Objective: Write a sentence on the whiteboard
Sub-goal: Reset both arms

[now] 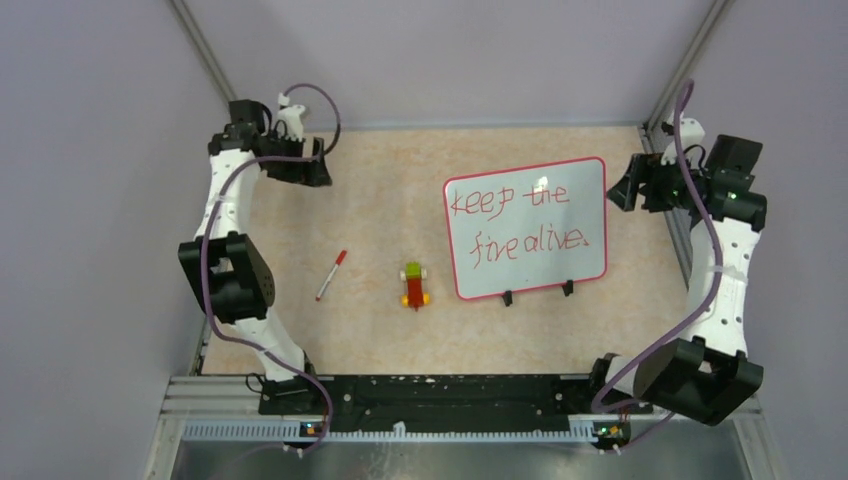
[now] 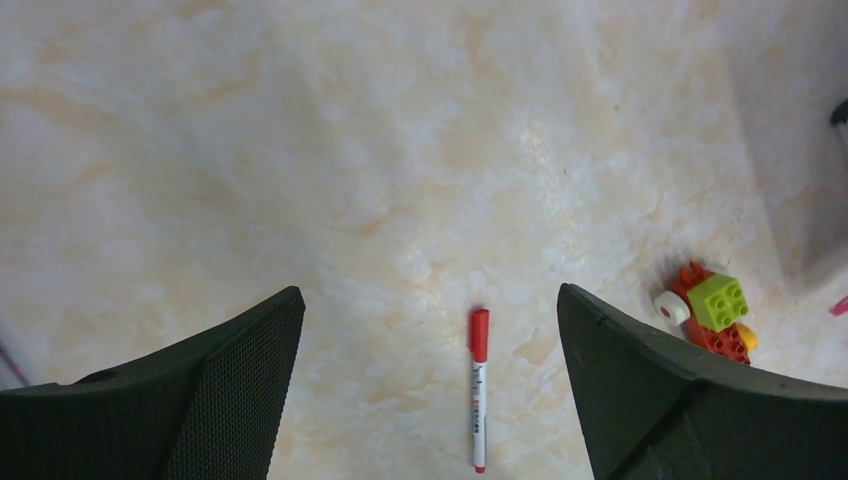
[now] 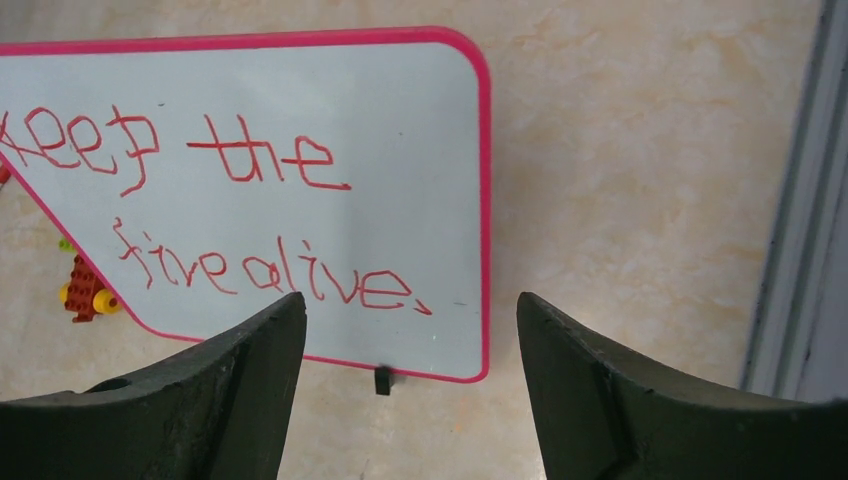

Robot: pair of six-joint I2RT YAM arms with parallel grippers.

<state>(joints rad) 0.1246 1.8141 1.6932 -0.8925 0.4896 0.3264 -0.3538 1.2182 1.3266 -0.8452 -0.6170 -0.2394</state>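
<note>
whiteboard (image 3: 420,120) L side cut off, marker (image 2: 478,400) txt too small

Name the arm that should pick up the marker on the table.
Left. The left gripper, open, looks down on the marker, which lies on its side of the table. The right gripper, also open, hangs at the whiteboard's right edge, much farther off.

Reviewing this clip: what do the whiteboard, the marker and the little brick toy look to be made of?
The whiteboard: a smooth, glossy white panel, probably coated or laminated, since the red writing sits cleanly on it. Its pink-red rim looks like plastic. The marker: a white barrel and red cap, both apparently plastic. The toy: hard moulded plastic bricks, judging by the round studs on the green piece.
</note>
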